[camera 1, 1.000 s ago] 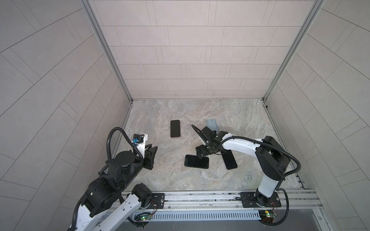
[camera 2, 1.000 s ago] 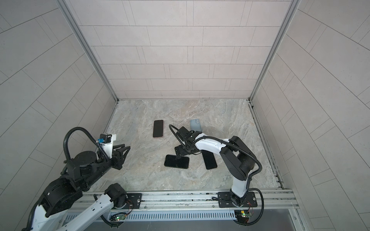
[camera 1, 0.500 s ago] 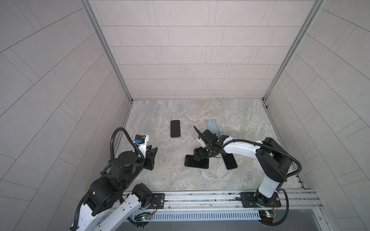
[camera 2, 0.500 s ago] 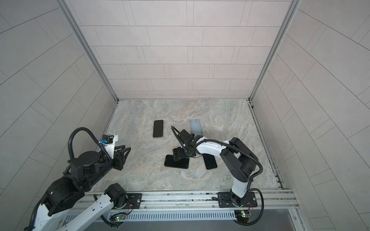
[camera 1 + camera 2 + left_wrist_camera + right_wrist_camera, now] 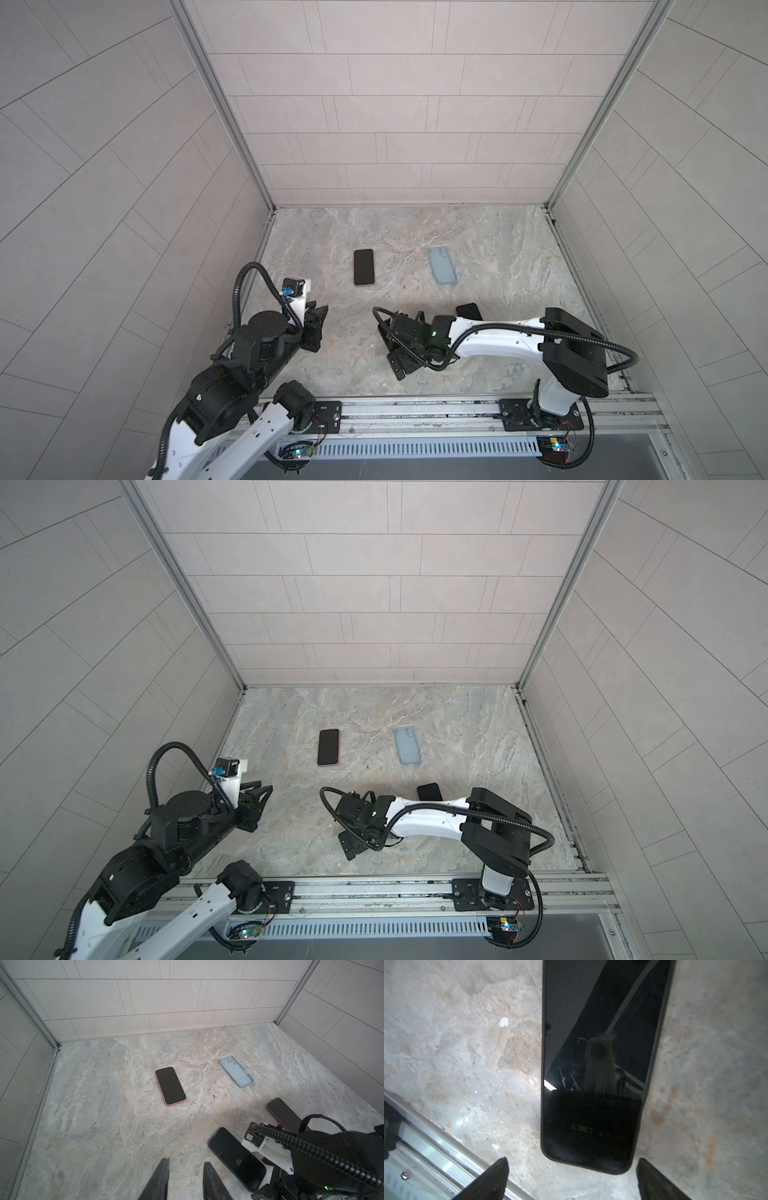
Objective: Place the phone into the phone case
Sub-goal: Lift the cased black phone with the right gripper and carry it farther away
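An empty light blue phone case (image 5: 442, 265) (image 5: 407, 746) (image 5: 236, 1071) lies open side up on the marble floor, toward the back. A black phone (image 5: 602, 1064) (image 5: 236, 1156) lies screen up near the front and is hidden in both top views under my right gripper (image 5: 399, 349) (image 5: 353, 833) (image 5: 572, 1167). That gripper hovers just above the phone's short end, jaws spread wider than the phone and touching nothing. My left gripper (image 5: 316, 328) (image 5: 255, 808) (image 5: 186, 1162) stands at the left with a narrow gap between its fingers, empty.
A pink-edged phone (image 5: 364, 267) (image 5: 328, 747) (image 5: 170, 1086) lies left of the case. A purple-edged phone (image 5: 468, 311) (image 5: 429, 791) (image 5: 284, 1112) pokes out from behind the right arm. The metal rail (image 5: 436, 1159) runs along the front edge, close to the right gripper.
My right gripper has swung forward and down over the black phone, covering it in the top views and uncovering the blue case. The left arm has barely moved.
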You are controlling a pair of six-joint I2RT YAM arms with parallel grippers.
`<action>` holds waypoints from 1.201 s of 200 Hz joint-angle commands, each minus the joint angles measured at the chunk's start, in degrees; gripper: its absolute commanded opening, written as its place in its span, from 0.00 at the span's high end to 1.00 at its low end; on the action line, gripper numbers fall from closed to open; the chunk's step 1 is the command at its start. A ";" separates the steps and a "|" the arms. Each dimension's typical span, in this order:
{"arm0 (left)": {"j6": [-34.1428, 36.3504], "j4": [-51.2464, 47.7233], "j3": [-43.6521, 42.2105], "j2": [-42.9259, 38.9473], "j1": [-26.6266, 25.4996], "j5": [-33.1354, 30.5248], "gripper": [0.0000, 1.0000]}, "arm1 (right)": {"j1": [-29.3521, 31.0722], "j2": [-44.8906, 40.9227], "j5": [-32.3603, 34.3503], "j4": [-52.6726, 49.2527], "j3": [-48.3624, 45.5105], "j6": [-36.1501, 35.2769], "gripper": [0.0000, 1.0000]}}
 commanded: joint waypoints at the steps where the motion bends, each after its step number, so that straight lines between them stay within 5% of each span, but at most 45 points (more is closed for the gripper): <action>1: 0.89 0.94 -0.65 -0.16 0.50 0.36 0.67 | 0.73 3.42 7.95 -6.62 3.52 3.45 0.01; 81: 0.84 1.02 -0.76 -0.43 0.49 0.19 0.67 | 1.13 10.14 5.30 -6.45 6.88 3.70 0.08; 143: 0.91 1.13 -0.83 -0.50 0.60 0.51 0.67 | -0.81 9.45 3.26 -4.40 7.12 3.46 0.44; 194: 1.32 2.02 -1.34 2.13 0.66 4.18 0.67 | -9.37 8.59 3.85 -9.36 15.59 -2.20 0.60; 240: 0.22 1.02 -0.93 5.28 -6.01 1.11 0.67 | -19.52 13.83 -0.59 -8.26 25.53 -2.17 0.73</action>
